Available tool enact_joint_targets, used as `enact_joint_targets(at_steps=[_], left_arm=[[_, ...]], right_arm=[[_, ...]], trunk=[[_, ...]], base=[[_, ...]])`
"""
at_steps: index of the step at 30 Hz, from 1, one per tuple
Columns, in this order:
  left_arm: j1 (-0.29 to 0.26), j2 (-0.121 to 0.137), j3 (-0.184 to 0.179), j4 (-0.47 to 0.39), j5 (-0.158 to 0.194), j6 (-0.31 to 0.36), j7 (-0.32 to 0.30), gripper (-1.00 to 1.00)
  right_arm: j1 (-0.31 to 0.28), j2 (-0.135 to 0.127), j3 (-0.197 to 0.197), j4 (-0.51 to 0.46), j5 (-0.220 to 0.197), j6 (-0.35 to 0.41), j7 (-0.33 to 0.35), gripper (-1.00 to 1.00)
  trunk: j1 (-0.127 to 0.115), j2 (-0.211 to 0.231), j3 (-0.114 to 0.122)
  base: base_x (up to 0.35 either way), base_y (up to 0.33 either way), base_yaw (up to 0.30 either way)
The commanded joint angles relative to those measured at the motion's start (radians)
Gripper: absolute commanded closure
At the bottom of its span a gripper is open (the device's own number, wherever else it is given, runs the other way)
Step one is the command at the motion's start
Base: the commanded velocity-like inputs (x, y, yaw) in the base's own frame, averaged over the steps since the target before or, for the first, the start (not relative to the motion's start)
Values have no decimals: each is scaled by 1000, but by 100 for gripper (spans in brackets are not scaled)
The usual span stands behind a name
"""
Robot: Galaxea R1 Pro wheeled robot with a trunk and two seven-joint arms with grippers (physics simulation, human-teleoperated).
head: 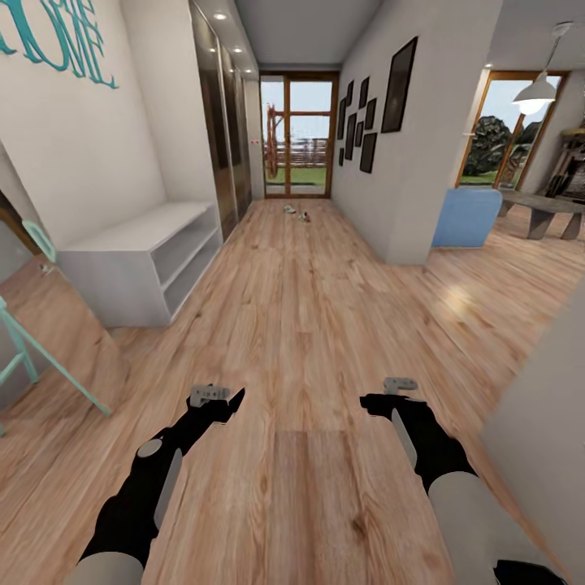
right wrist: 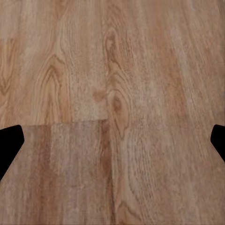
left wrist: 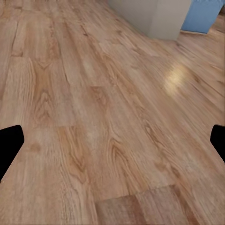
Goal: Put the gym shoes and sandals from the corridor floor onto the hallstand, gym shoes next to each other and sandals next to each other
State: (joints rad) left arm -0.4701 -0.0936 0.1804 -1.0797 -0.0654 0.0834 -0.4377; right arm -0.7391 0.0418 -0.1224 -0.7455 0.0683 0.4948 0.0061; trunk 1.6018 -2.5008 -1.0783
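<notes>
A long corridor of light brown wood-plank floor (head: 309,325) runs to a glazed door, with the low light grey open-shelved shoe rack (head: 142,260) against the wall on the robot's left and a few small shoes (head: 296,213), too distant to tell apart, lying on the boards near the door. Both black arms hang low over bare planks, left gripper (head: 237,398) and right gripper (head: 366,401). The wrist views show what the head camera cannot: each gripper's dark fingertips (left wrist: 10,145) (right wrist: 10,143) spread wide, released and holding nothing, the left one also catching a white wall corner (left wrist: 154,16).
</notes>
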Motion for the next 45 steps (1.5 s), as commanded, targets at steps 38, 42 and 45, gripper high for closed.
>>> enact_joint_targets(at_steps=[38,42,45], left_arm=[[-1,-2,5,-2,-7,6,-9,-100],[-1,-2,4,-2,-7,6,-9,-100],[-1,-2,4,-2,-7,6,-9,-100]], right_arm=[[-1,1,-5,-1,7,5,2,-100],[-1,1,-5,0,7,-1,2,-100],[-1,1,-6,0,7,-4,2,-100]], trunk=[[0,0,11],[0,0,11],[0,0,11]], base=[[350,0,-2],[350,0,0],[350,0,0]])
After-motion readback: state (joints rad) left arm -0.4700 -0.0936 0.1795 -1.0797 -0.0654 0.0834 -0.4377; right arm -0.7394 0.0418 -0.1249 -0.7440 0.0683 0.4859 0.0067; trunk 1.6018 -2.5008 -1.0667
